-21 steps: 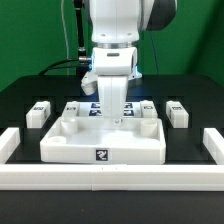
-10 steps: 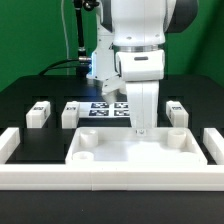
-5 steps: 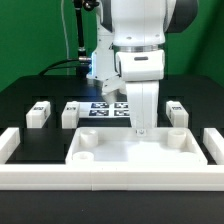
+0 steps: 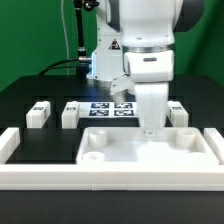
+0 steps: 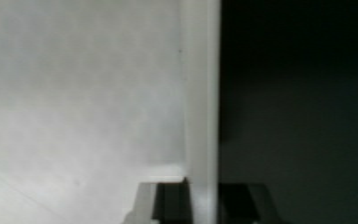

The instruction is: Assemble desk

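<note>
- We see the gripper (image 4: 150, 127) pointing straight down from the arm (image 4: 140, 40) onto the back rim of the tabletop panel (image 4: 140, 153). It is narrowed to a thin gap with that rim pinched in it.
- In the wrist view the gripper (image 5: 202, 203) shows two dark fingers (image 5: 163, 203), one on each side of the thin white rim. The exterior view is too small to show this.
- The wrist view otherwise gives us only the tabletop panel (image 5: 87, 100) as a pale surface on one side of the rim and darkness on the other.
- Only the exterior view shows the setting:
  - The panel lies flat on the black table (image 4: 40, 140), toward the exterior view's right.
  - Its front long edge is against the low border wall (image 4: 60, 178).
- The panel's long axis runs across the exterior view from left to right, parallel to that wall, and its rimmed, hollow face points up.
- Three legs (image 4: 38, 113) stand behind the panel and apart from it. Two are at the exterior view's left and one at the right, just beside the gripper.
- The marker board (image 4: 108, 108) lies between the legs, partly behind the arm.
</note>
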Tool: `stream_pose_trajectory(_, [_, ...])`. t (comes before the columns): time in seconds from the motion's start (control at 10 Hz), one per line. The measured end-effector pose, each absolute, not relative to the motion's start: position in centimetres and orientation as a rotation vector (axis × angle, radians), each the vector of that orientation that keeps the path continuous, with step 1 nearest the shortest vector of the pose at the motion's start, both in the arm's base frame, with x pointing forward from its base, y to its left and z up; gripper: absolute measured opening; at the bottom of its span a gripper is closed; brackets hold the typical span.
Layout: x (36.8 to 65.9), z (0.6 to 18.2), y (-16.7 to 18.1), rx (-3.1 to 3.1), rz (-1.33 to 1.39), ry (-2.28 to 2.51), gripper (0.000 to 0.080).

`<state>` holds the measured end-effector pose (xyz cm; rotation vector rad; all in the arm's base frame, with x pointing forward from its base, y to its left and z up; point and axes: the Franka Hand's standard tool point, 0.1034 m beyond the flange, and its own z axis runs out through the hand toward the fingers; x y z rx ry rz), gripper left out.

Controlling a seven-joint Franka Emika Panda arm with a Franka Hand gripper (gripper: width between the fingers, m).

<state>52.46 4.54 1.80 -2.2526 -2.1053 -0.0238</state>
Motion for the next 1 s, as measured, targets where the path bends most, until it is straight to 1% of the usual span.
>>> stream_pose_trajectory(0.1, [52.52,1.77,5.13,-2.234,0.004,-2.105,0.0058])
stream_pose_trajectory(0.3, [52.56,1.83,5.08,-2.196,0.062,-2.117,0.0058])
stream_pose_trajectory(0.6, [52.47,1.78,5.01,-2.199,0.065,-2.109,0.0058])
stream_pose_trajectory(0.8, [52.45,1.74,4.99,-2.199,0.066,-2.108,0.0410])
stream_pose_trajectory(0.9, [52.43,1.71,4.99,-2.199,0.067,-2.108,0.0410])
stream_pose_trajectory(1.0, [52.42,1.68,4.97,-2.199,0.067,-2.107,0.0578])
